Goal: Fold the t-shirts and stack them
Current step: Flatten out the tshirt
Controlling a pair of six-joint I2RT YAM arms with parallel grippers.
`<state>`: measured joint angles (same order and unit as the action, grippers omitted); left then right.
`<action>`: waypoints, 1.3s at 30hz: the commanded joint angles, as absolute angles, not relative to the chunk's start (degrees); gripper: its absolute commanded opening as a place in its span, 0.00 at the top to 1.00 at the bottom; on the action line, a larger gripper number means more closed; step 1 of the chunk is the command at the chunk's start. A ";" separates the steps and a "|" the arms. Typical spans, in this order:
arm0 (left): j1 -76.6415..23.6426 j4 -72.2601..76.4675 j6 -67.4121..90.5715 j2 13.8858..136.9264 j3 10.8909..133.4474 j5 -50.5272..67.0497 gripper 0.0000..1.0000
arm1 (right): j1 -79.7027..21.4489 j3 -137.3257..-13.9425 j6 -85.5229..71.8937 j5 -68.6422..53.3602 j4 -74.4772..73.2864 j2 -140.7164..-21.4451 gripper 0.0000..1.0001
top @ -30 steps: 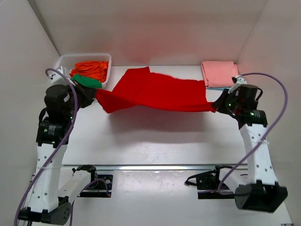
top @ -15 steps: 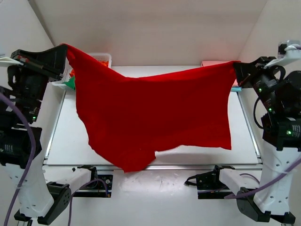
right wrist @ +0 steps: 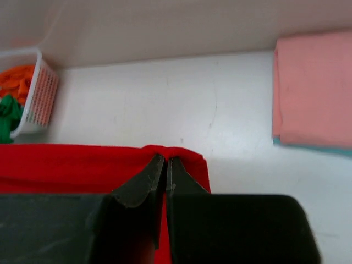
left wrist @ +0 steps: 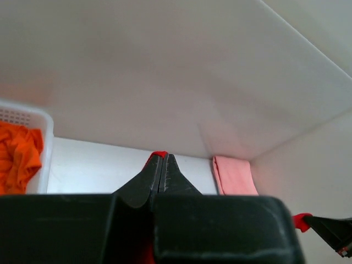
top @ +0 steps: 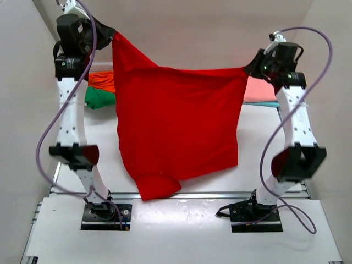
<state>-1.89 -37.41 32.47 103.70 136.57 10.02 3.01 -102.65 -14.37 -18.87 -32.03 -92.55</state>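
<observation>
Top external view: the red t-shirt (top: 176, 126) hangs spread like a curtain between the two arms, above the table (top: 104, 143). The left gripper (top: 110, 37) is clamped on its upper left corner, which sits higher; the right gripper (top: 248, 67) is pinched on the upper right corner. The cloth's lower edge slants, its lowest fold hanging at the near left. Behind it at far left lie the orange t-shirt (top: 102, 81) and the green t-shirt (top: 99, 99). At far right a folded salmon pink t-shirt (top: 258, 91) rests on a light blue t-shirt (top: 264, 103).

Left wrist view: the jaws are closed together, with a bit of red cloth (left wrist: 158, 154) showing at their tips. The white basket (left wrist: 41, 126) holds the orange t-shirt (left wrist: 19, 154) at left. The pink fold (left wrist: 234, 175) lies far off at right.

Right wrist view: the jaws are closed on a bunched edge of the red t-shirt (right wrist: 71, 159) – cloth runs off to the left. The pink stack lies at upper right, with the blue edge just under it.
</observation>
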 commanded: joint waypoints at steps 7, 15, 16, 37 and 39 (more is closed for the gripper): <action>6.15 -24.51 42.27 101.25 139.73 19.68 1.00 | 7.37 -131.00 -21.17 -24.52 -26.65 -102.50 1.00; 1.07 -28.91 35.08 87.84 123.78 15.31 1.00 | 10.29 -110.18 -19.43 -26.89 -25.42 -90.82 1.00; -1.21 -29.09 33.24 83.80 117.05 13.38 1.00 | 9.94 -103.69 -18.55 -26.81 -24.88 -89.23 1.00; -13.97 -42.62 37.96 32.79 45.36 6.06 1.00 | 1.94 -45.36 -19.78 -19.25 -41.56 -47.11 1.00; -13.97 -44.11 37.71 31.30 44.30 6.42 1.00 | 1.58 -43.34 -19.43 -19.77 -41.92 -47.02 1.00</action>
<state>-13.69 -41.65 36.91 33.26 45.39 5.58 2.13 -45.30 -19.73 -20.16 -40.42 -46.94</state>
